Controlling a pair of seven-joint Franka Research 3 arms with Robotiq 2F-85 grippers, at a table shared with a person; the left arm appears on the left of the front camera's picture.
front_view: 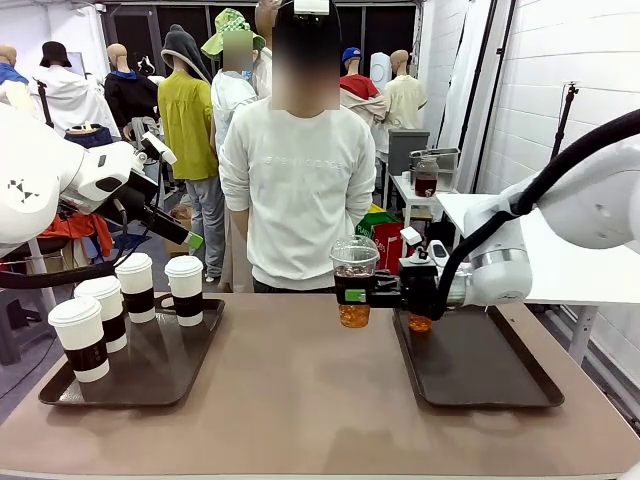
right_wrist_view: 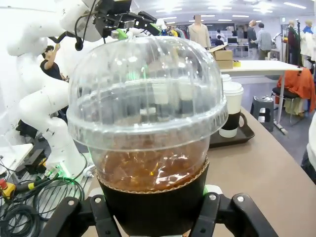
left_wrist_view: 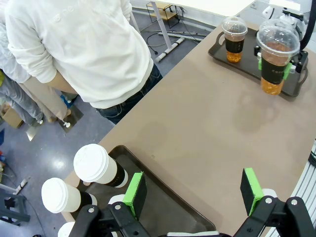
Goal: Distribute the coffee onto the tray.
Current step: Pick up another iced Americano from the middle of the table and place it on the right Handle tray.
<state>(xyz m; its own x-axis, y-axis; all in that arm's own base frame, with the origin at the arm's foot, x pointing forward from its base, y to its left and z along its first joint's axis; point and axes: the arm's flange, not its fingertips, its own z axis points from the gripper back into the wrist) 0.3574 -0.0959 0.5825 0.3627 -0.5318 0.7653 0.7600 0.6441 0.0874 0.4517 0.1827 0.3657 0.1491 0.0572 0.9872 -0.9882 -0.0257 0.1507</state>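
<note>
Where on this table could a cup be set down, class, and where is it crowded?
Free: the bare tabletop between the two trays, and most of the right tray in front of the iced coffee. Crowded: the left tray, holding four lidded paper cups.

The right arm is reaching in from the right of the frame toward the centre, its wrist level, its hand (front_view: 352, 290) clamping sideways around a clear iced coffee cup (front_view: 354, 281). The left arm is sitting raised at the upper left, its hand (left_wrist_view: 193, 192) hanging with fingers spread wide.
</note>
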